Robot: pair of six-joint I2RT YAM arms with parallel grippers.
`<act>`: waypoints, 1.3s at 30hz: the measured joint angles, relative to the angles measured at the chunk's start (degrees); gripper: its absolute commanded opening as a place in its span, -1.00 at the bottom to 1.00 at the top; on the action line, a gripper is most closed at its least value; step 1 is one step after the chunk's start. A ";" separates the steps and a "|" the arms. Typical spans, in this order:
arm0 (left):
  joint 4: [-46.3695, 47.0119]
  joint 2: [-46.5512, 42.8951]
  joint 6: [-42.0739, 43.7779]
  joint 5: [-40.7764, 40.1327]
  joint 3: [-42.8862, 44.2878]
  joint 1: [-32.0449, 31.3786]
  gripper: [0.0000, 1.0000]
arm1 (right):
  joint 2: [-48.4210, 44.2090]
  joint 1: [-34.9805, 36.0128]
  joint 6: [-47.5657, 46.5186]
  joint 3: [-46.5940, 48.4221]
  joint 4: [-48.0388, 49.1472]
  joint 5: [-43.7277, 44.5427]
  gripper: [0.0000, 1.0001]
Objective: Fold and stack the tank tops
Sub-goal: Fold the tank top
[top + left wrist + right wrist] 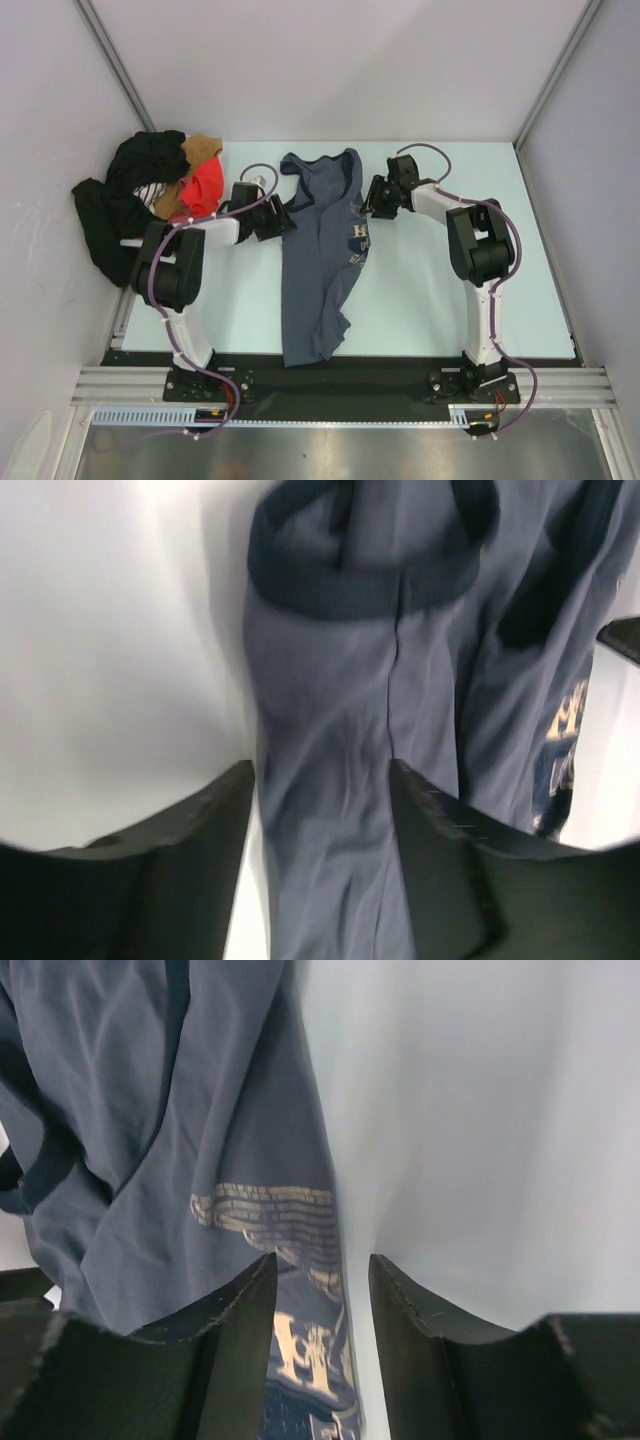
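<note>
Left gripper (320,810) jaws moderately wide, straddling the left edge of the blue-grey tank top (315,270), cloth lying between the jaws, not pinched. Right gripper (322,1290) jaws narrower but apart, set over the top's right edge beside the chest print (270,1215), bare desk (430,290) showing in the gap. Top lies centre of the overhead frame, long and narrow, looks doubled lengthwise, neck toward upper frame, hem toward lower edge near the arm bases. Slate blue-grey knit, navy trim (360,585) at neck and armholes, pale gold lettering, wrinkled. Likely light, limp, drapes and bunches, no stiffness; best pinched at side edges or straps, both layers together. Pile of clothes (150,190), black and orange-red, sits upper left; maroon top not made out.
</note>
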 measured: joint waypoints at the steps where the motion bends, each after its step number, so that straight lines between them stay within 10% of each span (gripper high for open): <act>1: -0.11 1.09 -0.11 0.09 1.16 0.00 0.14 | 0.68 0.07 0.00 0.72 -0.04 -0.04 -0.08; 6: -2.03 7.96 -0.02 -0.28 9.84 0.00 -0.39 | 3.74 0.07 -0.15 4.50 -0.22 -0.44 -0.52; 8: -2.69 10.56 -0.42 -0.13 13.00 0.00 -0.99 | 5.09 0.07 -0.07 6.19 -0.83 -0.59 -0.92; 21: -14.80 23.89 1.01 -1.66 36.46 0.70 -0.99 | 13.46 -2.47 2.03 19.69 -4.20 0.02 -0.95; 23: -17.03 26.16 1.49 -2.23 40.83 1.14 -0.74 | 14.97 -3.50 2.69 22.23 -4.92 -0.17 -0.45; 28: -16.06 24.81 2.01 -3.69 39.74 2.03 0.39 | 15.43 -4.87 2.73 24.28 -5.05 -0.68 0.05; 39: -10.08 -1.49 1.16 -5.64 7.56 4.07 0.60 | -13.18 1.46 -0.94 -9.51 -4.22 3.13 -0.23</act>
